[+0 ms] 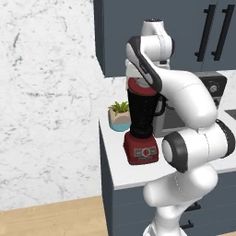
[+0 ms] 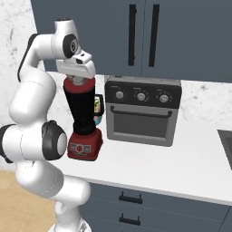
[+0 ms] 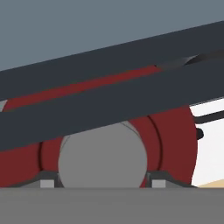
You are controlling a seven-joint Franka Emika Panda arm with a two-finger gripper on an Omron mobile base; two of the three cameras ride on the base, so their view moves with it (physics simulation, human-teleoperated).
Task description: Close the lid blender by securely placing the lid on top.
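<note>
Left base view — the robot's hand (image 1: 138, 79) sits directly above the blender (image 1: 142, 126), whose dark jar stands upright on its red base near the front left corner of the tabletop (image 1: 120, 171). The red lid (image 1: 141, 86) lies at the jar's rim, partly hidden by the wrist; a small potted plant (image 1: 120, 115) stands just behind.

Right base view — the hand (image 2: 77, 80) presses down over the lid (image 2: 79, 84), which appears level on the jar of the blender (image 2: 84, 121), with the oven (image 2: 142, 110) just beside it.

Hand view — the two fingertips (image 3: 48, 180) bracket the grey centre knob of the lid (image 3: 175, 135), closed on it.

The risk, by this reading: whether the lid is fully seated cannot be told, and releasing with it cocked on the rim could leave it loose. A sideways pull while gripped could tip the tall jar toward the tabletop edge.
</note>
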